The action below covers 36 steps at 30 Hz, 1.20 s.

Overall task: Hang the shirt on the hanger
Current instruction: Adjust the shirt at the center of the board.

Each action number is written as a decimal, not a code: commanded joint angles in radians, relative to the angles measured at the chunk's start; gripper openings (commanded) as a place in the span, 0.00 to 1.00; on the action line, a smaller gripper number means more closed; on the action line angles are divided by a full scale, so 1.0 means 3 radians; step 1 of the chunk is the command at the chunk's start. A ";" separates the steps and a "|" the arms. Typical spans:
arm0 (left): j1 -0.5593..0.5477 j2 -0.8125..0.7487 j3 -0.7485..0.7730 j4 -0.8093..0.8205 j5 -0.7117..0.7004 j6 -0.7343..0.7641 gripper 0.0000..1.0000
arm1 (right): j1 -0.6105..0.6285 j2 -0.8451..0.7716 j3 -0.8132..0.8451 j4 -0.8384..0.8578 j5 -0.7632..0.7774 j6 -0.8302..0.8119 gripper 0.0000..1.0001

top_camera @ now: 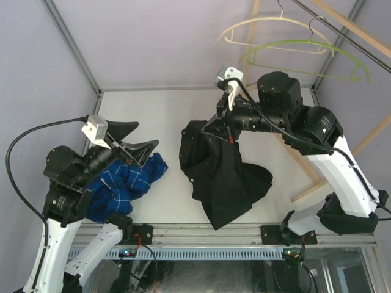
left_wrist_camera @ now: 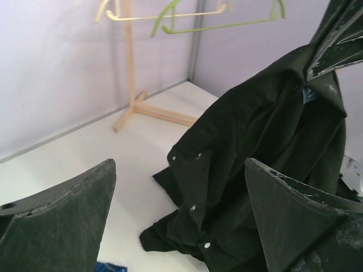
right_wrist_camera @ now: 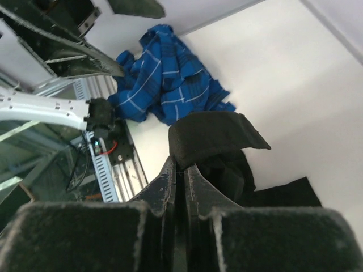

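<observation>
Hanging from the right hand [top_camera: 214, 125], which is pressed together on a pinch of its cloth, the black shirt [top_camera: 223, 177] trails onto the middle of the table [top_camera: 153, 110] in the top view. The left hand [top_camera: 135, 139] stands spread above a blue plaid shirt [top_camera: 131, 183] at the near left. The green hanger [top_camera: 305, 52] hangs at the far right beside a cream hanger [top_camera: 269, 27].

From the left wrist, the wide-apart fingers [left_wrist_camera: 68, 215] frame the black shirt [left_wrist_camera: 255, 147], its white buttons [left_wrist_camera: 193, 208] and a small bluish collar tag [left_wrist_camera: 308, 95] too small to read.

From the right wrist, the right hand [right_wrist_camera: 180, 170] pinches a fold of the black shirt [right_wrist_camera: 212, 136].
</observation>
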 commanded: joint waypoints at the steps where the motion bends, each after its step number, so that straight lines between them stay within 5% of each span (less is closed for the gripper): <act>1: -0.0031 0.0114 -0.0177 0.0500 0.0708 0.0092 0.97 | 0.0040 -0.0337 -0.0180 0.0232 -0.0291 -0.0128 0.00; 10: -0.0640 0.0306 -0.0270 0.0353 0.0524 0.0700 0.89 | 0.0056 -0.0525 -0.0514 0.0382 -0.0568 -0.0153 0.00; 26: -0.1173 0.0595 -0.0380 0.0385 0.0515 0.1279 0.74 | 0.0191 -0.0751 -0.0896 0.0552 -0.0890 -0.0206 0.00; 36: -0.1240 0.0727 -0.0345 0.0143 0.0461 0.1368 0.48 | 0.0196 -0.0983 -0.1172 0.0750 -0.0916 -0.0184 0.00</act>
